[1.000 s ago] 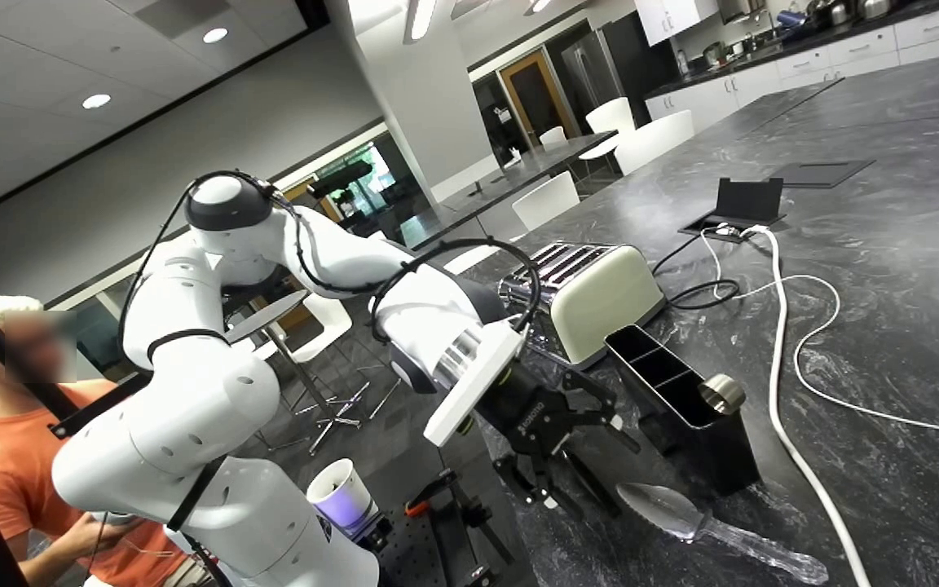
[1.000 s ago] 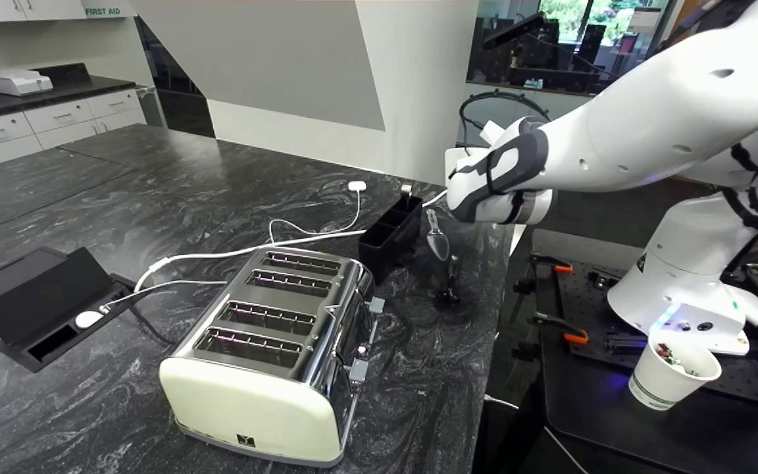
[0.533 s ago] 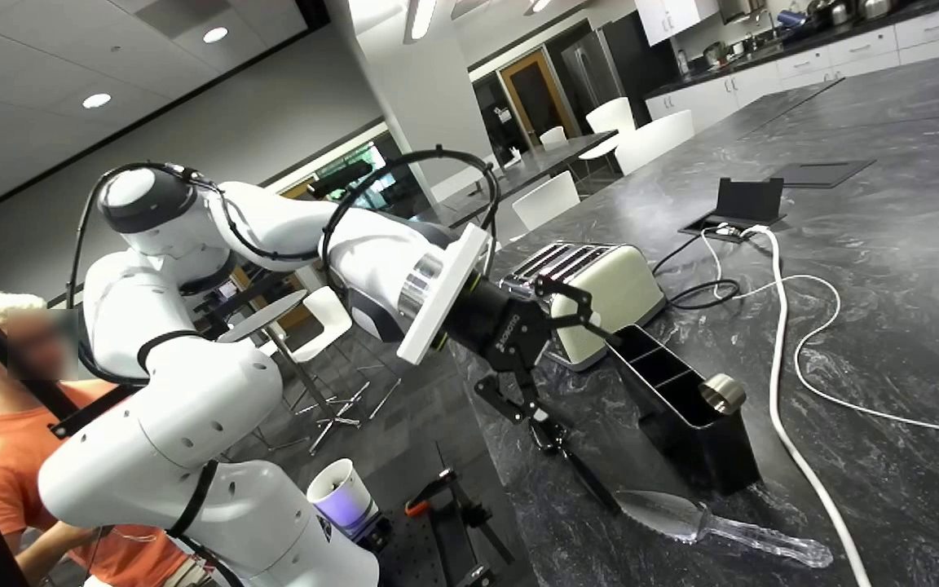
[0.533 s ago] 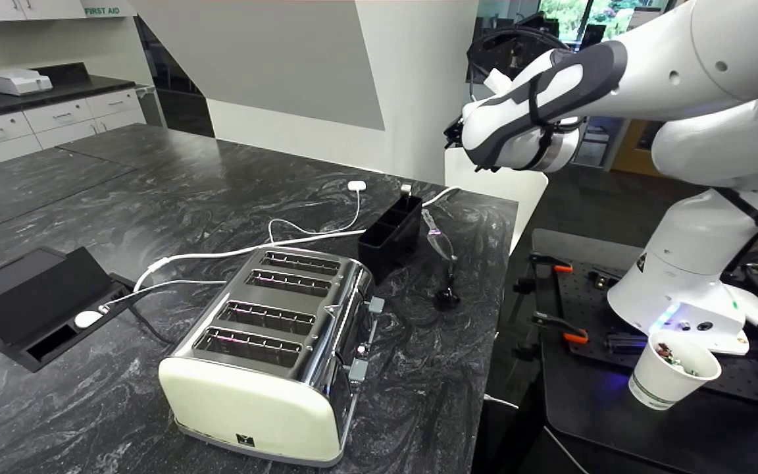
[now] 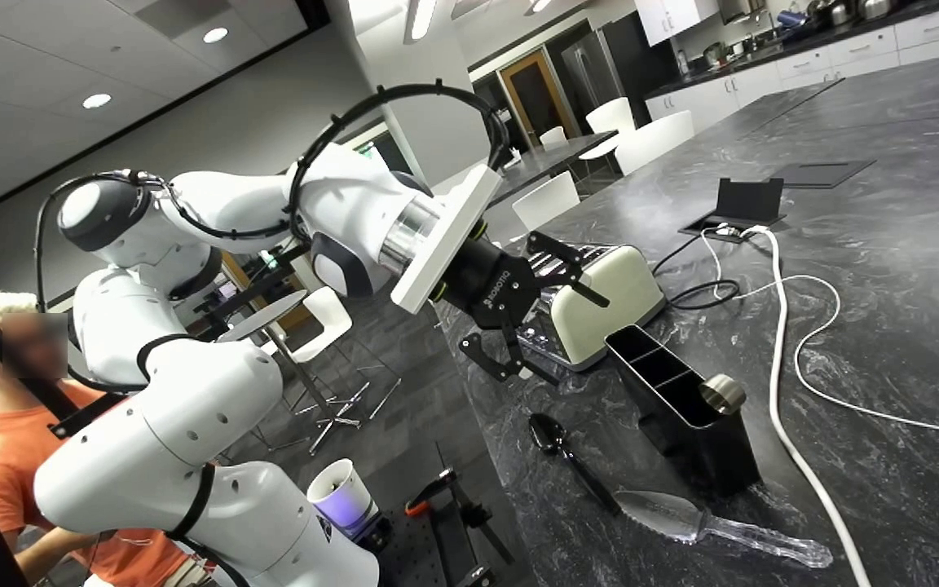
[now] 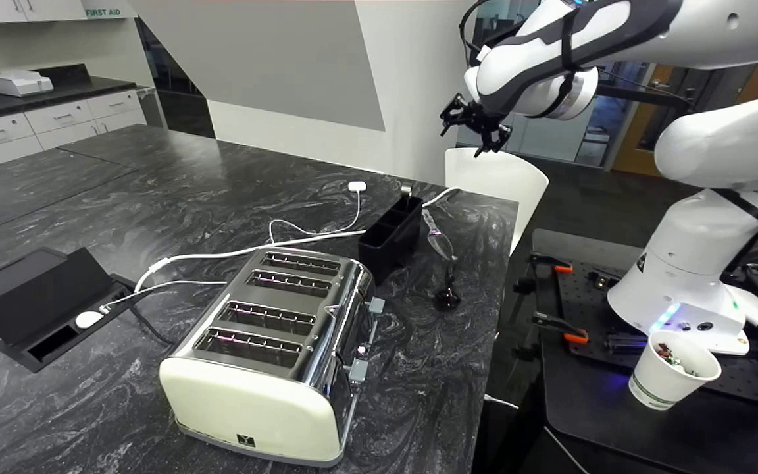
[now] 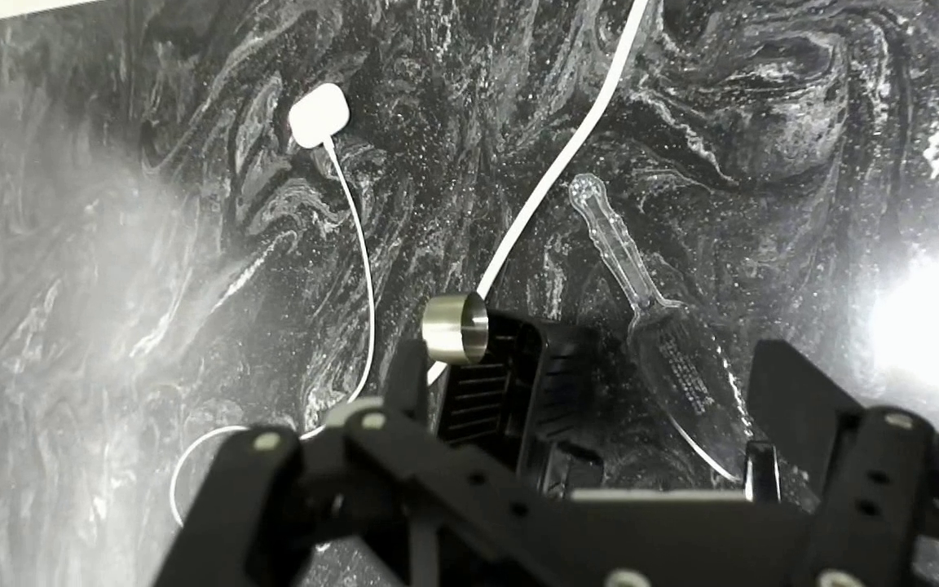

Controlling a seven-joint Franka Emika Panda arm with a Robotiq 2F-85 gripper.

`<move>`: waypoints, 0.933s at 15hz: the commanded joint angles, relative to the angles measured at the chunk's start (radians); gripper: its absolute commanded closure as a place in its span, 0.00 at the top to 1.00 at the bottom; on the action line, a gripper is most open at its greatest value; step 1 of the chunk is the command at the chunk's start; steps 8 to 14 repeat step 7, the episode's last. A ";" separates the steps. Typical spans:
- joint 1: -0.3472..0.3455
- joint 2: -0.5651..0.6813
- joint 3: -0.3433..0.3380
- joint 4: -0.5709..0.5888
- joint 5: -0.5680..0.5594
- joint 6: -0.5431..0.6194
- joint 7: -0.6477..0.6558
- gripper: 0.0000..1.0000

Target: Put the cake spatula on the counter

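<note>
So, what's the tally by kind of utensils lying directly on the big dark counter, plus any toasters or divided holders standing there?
Clear cake spatula: 1
Black spoon: 1
Toaster: 1
Black divided holder: 1
Total: 4

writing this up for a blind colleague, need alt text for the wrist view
A clear cake spatula lies on a dark, pale-veined counter, seen past the open, empty hand at the bottom. A black caddy stands left of the spatula; a white cable runs nearby.

The bent arm holds its tool aloft, fingers spread.
</note>
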 commanded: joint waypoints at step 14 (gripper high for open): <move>0.033 -0.117 -0.135 0.001 -0.111 -0.242 0.000 1.00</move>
